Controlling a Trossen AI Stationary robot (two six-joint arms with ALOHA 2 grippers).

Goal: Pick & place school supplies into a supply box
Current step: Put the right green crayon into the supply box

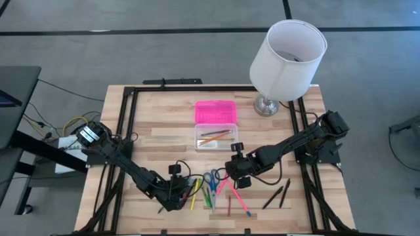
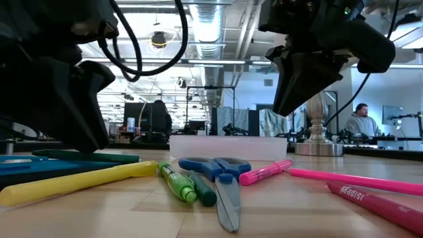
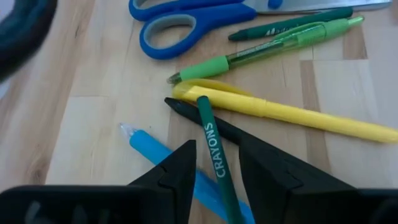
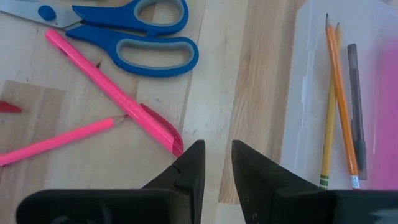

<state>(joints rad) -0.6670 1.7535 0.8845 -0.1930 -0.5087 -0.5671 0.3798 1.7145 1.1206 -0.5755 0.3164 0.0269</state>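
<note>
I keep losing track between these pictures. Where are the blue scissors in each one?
High view: scissors low centre, between the two grippers.
Low view: centre foreground, handles away from the camera.
Left wrist view: top edge.
Right wrist view: top left.
Shared landmark: the green pen beside them, also seen in the low view.

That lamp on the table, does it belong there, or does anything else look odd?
The lamp with its white shade stands at the table's far right corner, beside the open pink-lidded supply box. It looks odd among pens and scissors, since it is no school supply. Nothing looks spilled or broken.
</note>
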